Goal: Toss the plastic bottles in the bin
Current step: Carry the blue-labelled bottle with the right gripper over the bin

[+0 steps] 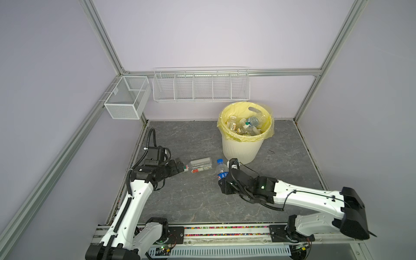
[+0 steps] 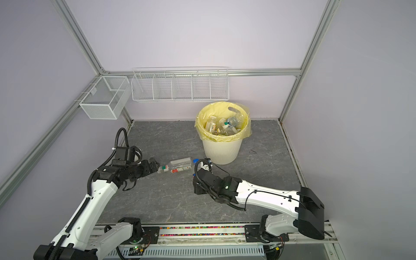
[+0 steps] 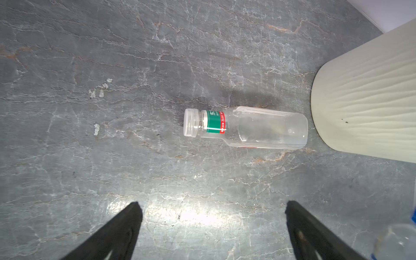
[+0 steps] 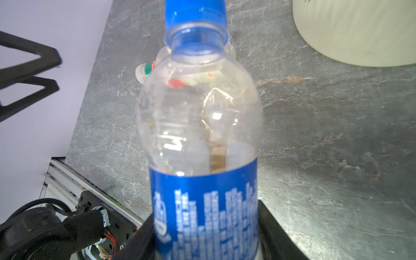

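Blue bottle [image 4: 202, 135] right up against the right wrist lens, cap up, standing on the table [image 1: 191, 198] just in front of the bin [image 1: 240, 149]; the right gripper [image 1: 222, 177] has it low down by the label, black fingers [image 4: 276, 236] flush on both sides, so I call that a grip.

Over to the left gripper [image 3: 211, 207]; jaws spread wide, nothing between them. The clear bottle [image 3: 247, 127] lies on its side ahead of it, cap towards the gripper, base near the bin wall. In both top views the fingertips sit close to the cap; touching or not, I cannot tell.

A heap of bottles [image 1: 244, 126] lies inside the yellow liner; only these two are left on the table, so we look to be late in the job, at the pick of the blue one.

Next call, as I read it: lift straight up until the base clears the rim, which stands well above the cap; swing over the liner, then let go. With so low a hold the top may sway; a thin empty bottle could buckle or slip. The left gripper must move forward and straddle the clear body.
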You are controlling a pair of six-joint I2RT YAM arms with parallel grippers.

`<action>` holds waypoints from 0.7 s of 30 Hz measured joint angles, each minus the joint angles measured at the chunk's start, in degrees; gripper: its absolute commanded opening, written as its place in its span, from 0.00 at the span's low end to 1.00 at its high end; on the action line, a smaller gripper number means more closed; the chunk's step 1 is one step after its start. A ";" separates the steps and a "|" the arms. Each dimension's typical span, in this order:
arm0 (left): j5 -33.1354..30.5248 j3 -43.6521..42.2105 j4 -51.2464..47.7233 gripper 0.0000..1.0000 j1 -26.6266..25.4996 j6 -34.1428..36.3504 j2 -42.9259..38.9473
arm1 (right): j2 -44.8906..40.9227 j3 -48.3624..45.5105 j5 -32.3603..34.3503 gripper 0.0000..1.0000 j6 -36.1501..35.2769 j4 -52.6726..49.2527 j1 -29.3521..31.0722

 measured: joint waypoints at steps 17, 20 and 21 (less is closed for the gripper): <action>-0.17 0.00 -0.35 1.00 0.00 -0.02 -0.07 | -17.05 -2.75 11.17 0.55 -3.89 -1.81 4.70; -0.13 -0.07 -0.17 1.00 0.00 -0.02 -1.33 | -21.90 -2.78 14.51 0.55 -4.20 -3.37 4.74; -0.07 -0.15 -0.04 1.00 0.00 -0.02 -2.10 | -23.37 -2.75 15.65 0.55 -4.22 -4.07 4.76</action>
